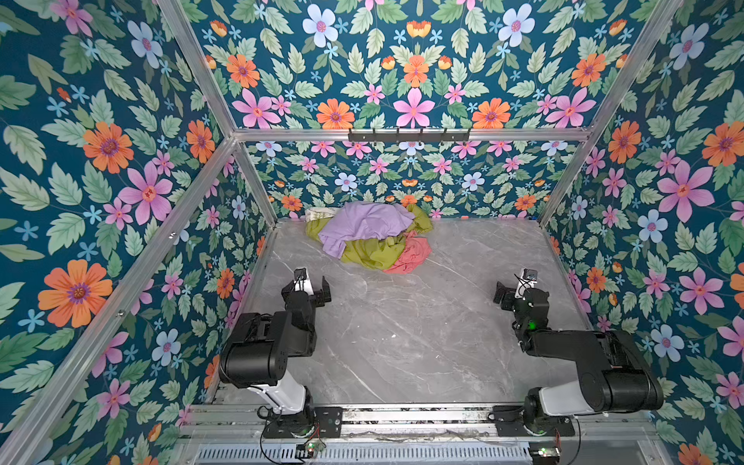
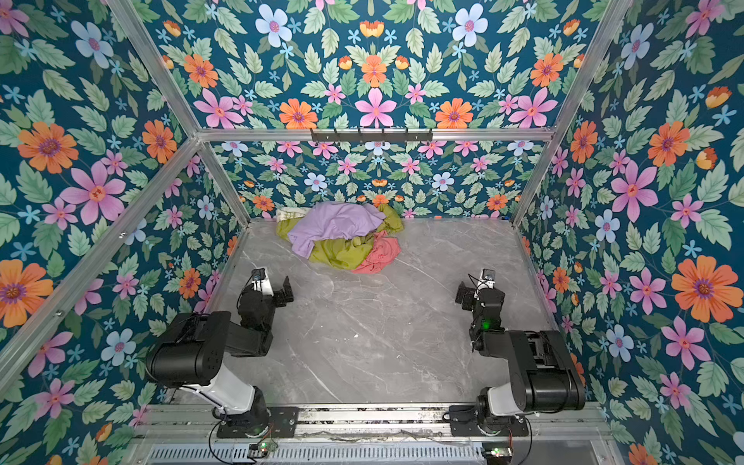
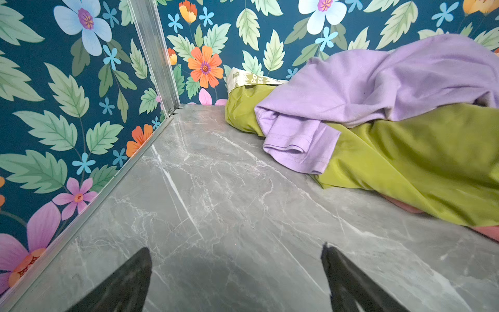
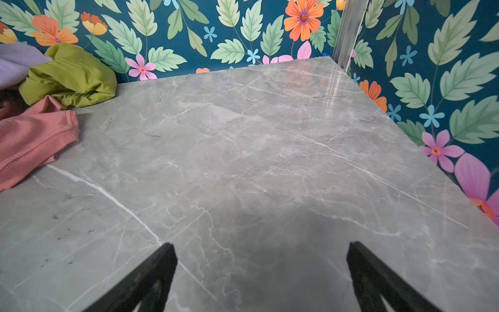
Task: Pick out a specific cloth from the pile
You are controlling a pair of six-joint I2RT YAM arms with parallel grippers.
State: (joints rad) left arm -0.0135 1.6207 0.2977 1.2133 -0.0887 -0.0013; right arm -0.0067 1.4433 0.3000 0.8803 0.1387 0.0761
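SURROUNDINGS. A metal rail (image 1: 402, 418) runs along the near edge and carries the bases of the left arm (image 1: 257, 354) and the right arm (image 1: 596, 362). Beyond it lies the grey marble table (image 1: 402, 334), bare from the arms up to the pile (image 1: 370, 237). The pile sits at the far end, left of centre in both top views, against the floral wall (image 1: 402, 177).

A lilac garment (image 1: 362, 227) lies on top of the pile. A green garment (image 1: 372, 255) lies under it and shows at the near side, the left edge and the far right. A cream patterned fabric (image 1: 316, 214) shows at the pile's far left corner, next to the wall.

The cloth (image 1: 412, 255) lies at the pile's near right edge, on the table. The green garment overlaps its left part; its right part is uncovered, with open table between it and the right arm. In the left wrist view the cloth (image 3: 488, 232) shows only as a thin strip under the green garment. In the right wrist view its hemmed edge (image 4: 29, 140) rests flat on the table. A black hook rack (image 1: 408, 136) is fixed to the wall above the pile.

GRIPPERS. The left gripper (image 1: 314, 288) is over the table near the left side wall, well short of the pile. Its jaws stand wide apart, holding and touching nothing, as the left wrist view (image 3: 235, 248) confirms. The right gripper (image 1: 513, 292) is over the table near the right side wall, well apart from the cloth. Its jaws also stand wide apart and empty (image 4: 261, 244)
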